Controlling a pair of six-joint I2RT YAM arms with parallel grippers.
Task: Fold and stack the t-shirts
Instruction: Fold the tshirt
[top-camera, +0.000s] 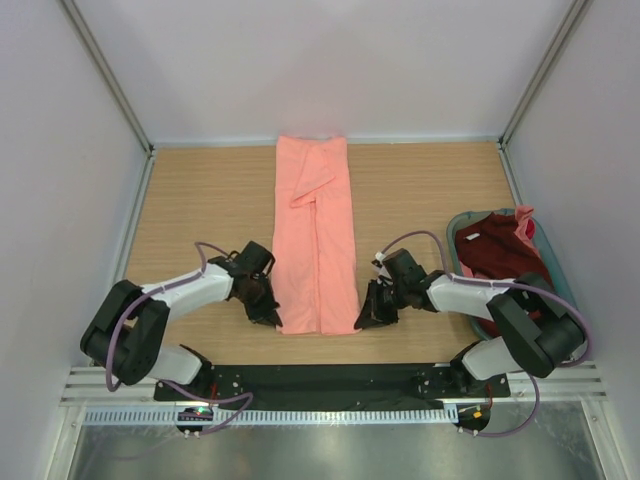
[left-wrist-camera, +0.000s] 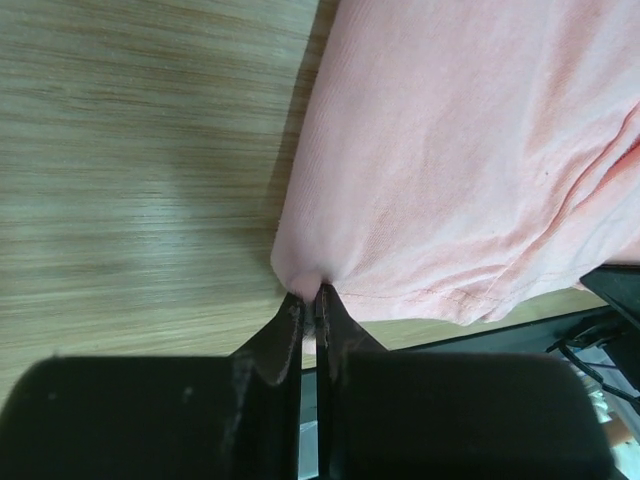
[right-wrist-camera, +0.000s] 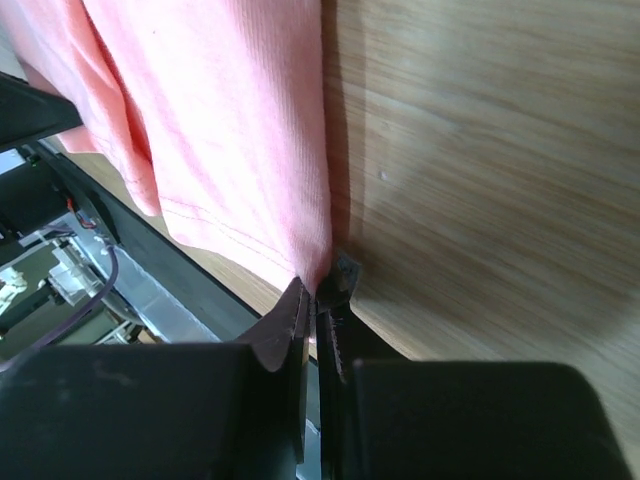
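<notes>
pink tee (top-camera: 315, 240) lies mid tabletop (top-camera: 200, 200), already folded lengthwise into a long strip. left end effector (top-camera: 272, 318) & right end effector (top-camera: 368, 320) each pinch a near corner, prob for the crosswise fold. maroon tee (top-camera: 495, 255) + 2nd pink one in basket (top-camera: 453, 228), nothing stacked yet.

The place is a robotics lab test cell, not a home: a wood-grain table (top-camera: 200, 200) is boxed in by plain white panels (top-camera: 60, 150) set in aluminium posts (top-camera: 105, 72). A left arm (top-camera: 190, 290) and a right arm (top-camera: 465, 295) are bolted to a black base plate (top-camera: 320, 378) at its near edge, beside a slotted cable duct (top-camera: 300, 415) and loose purple cables (top-camera: 198, 248). Only a salmon-pink t-shirt (top-camera: 315, 240) and a grey-teal basket (top-camera: 455, 228) of clothes look domestic.
</notes>
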